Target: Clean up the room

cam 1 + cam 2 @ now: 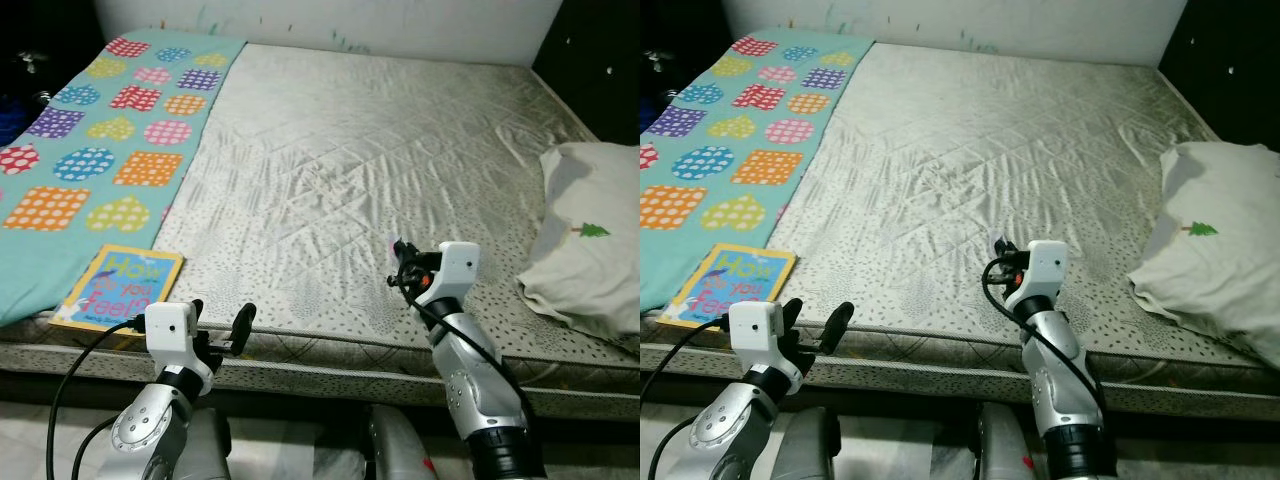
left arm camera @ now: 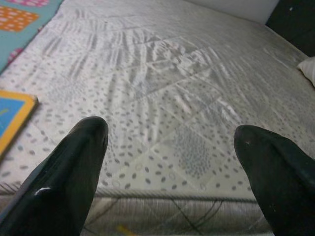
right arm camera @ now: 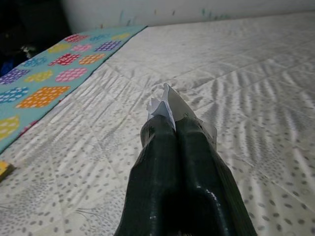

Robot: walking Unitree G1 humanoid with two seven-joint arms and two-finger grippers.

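Before us lies a wide bed (image 1: 330, 150) under a pale quilted cover speckled with small grey marks, its near edge running just ahead of both our arms. Our right gripper (image 3: 170, 129) is raised over the near part of the mattress with its two black fingers pressed tight together, and between them we pinch a small scrap of white paper (image 3: 165, 105) whose crumpled tip sticks out past the fingertips; in the head view it shows as a tiny pale fleck at the gripper's end (image 1: 393, 243). Off to that gripper's right, well apart from it, a white pillow (image 1: 590, 235) with a little green tree printed on it rests at the bed's right edge. Our left gripper (image 1: 222, 330) hovers above the near edge of the mattress, its fingers (image 2: 66, 172) spread wide with nothing between them, pointing out across the bare cover. Just to the left of this gripper lies a children's book (image 1: 120, 287) with a yellow border and a blue cover, flat on the bed near the edge. Beyond the book, further left and away from us, a turquoise blanket (image 1: 110, 130) patterned with dotted hearts and squares covers the left strip of the bed. Dark furniture stands beyond the bed's far corners on both sides
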